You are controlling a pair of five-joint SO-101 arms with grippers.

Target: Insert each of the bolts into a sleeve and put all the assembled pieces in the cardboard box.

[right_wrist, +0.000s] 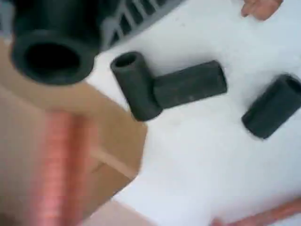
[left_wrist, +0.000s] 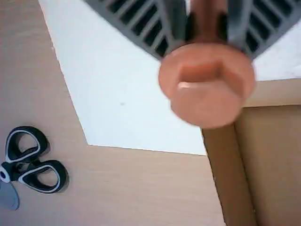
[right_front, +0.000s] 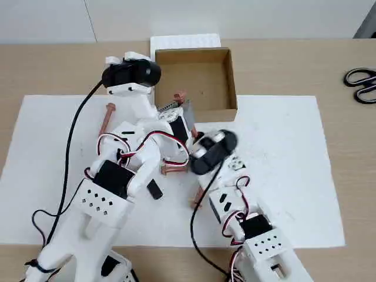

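Copper-coloured bolt point(left_wrist: 207, 84) sits clenched in the left gripper point(left_wrist: 207, 21), head toward its wrist camera and shank pointing out by the box point(right_front: 231, 76) corner, seemingly so the thread can meet a bore. Right gripper point(right_wrist: 56, 33) grasps a black sleeve point(right_wrist: 51, 59) with its open mouth turned toward that thread. Both are held over the paper point(right_front: 282, 176) just beside the box, which I judge keeps the drop short once mated. Three spare sleeves point(right_wrist: 188, 87) lie on the paper, awaiting the loose bolts point(right_front: 107, 117).
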